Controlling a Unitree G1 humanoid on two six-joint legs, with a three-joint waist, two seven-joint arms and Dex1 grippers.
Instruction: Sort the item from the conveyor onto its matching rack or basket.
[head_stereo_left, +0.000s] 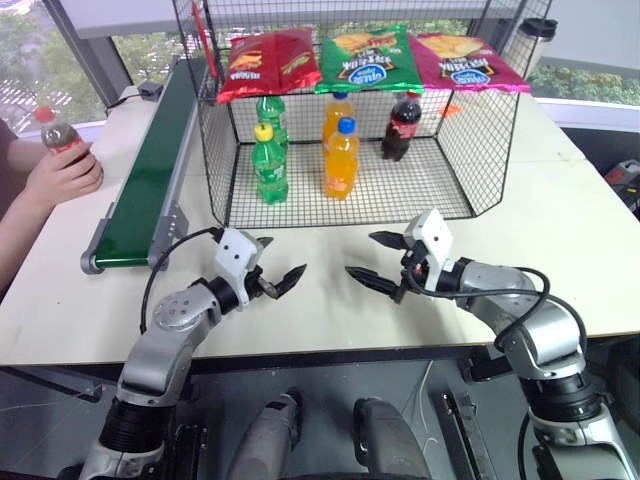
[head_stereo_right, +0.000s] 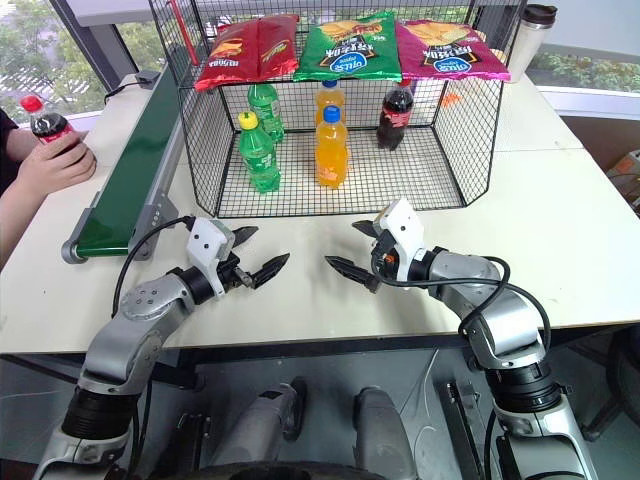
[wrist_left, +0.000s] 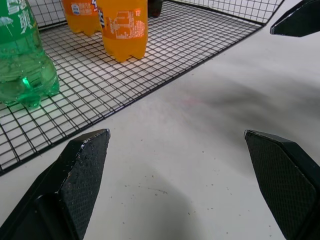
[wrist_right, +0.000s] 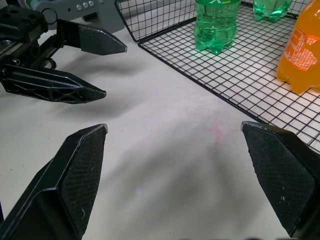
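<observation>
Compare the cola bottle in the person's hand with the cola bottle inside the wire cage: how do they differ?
The held cola bottle is gripped by a person's hand and leans; the caged cola bottle stands upright on the cage floor. The held one is beside the conveyor; the caged one is to the right of the orange soda bottles. Both hold dark liquid under red labels.

We're looking over a pale tabletop (head_stereo_left: 560, 230), matte and evenly lit by daylight. Behind it runs a row of windows (head_stereo_left: 20, 50) with green treetops outside and a grey frame post (head_stereo_left: 85, 50) between panes. Below the table edge, we see dark floor (head_stereo_left: 60, 420).
</observation>
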